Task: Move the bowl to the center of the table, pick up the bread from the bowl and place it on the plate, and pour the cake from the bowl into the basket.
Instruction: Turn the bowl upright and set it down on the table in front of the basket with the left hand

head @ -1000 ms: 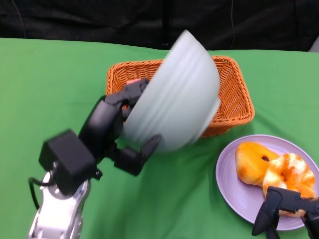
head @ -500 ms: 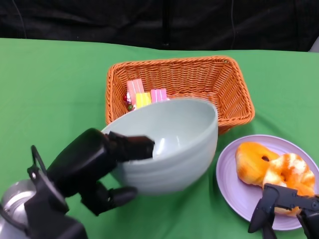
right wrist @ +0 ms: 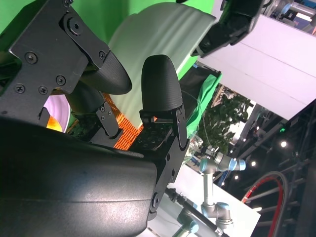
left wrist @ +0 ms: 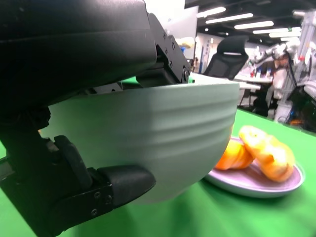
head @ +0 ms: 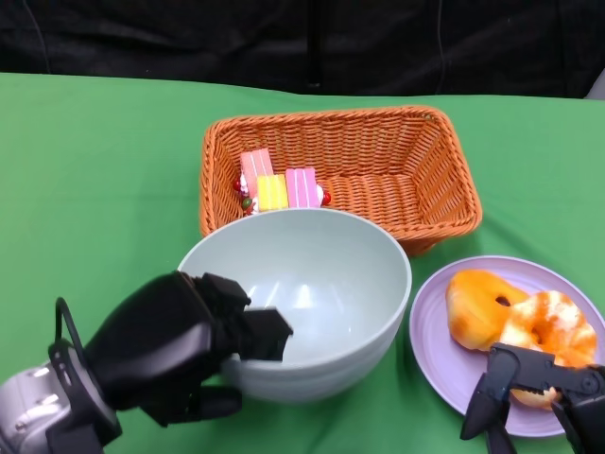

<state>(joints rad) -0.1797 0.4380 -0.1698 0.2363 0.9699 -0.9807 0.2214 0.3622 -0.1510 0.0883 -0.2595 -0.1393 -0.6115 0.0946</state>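
The pale green bowl (head: 312, 293) stands upright and empty in front of the basket. My left hand (head: 175, 355) grips its near-left rim, with fingers (head: 265, 331) inside and others under the wall. In the left wrist view the bowl (left wrist: 148, 123) fills the middle; whether it touches the cloth I cannot tell. The orange wicker basket (head: 425, 161) holds pink and yellow cake pieces (head: 279, 187). Glazed bread (head: 520, 317) lies on the lilac plate (head: 435, 350). My right hand (head: 539, 397) hangs over the plate's near edge, fingers apart, holding nothing.
A green cloth (head: 95, 170) covers the table, with a black backdrop behind its far edge. Bowl, basket and plate stand close together at centre and right. The right wrist view shows the bowl (right wrist: 163, 39) and basket (right wrist: 123, 133) beyond my right hand's fingers (right wrist: 160, 84).
The bowl was tipped over the basket a second ago; my left hand has swung it back upright and lowered it in front of the basket. Cake pieces now show in the basket.
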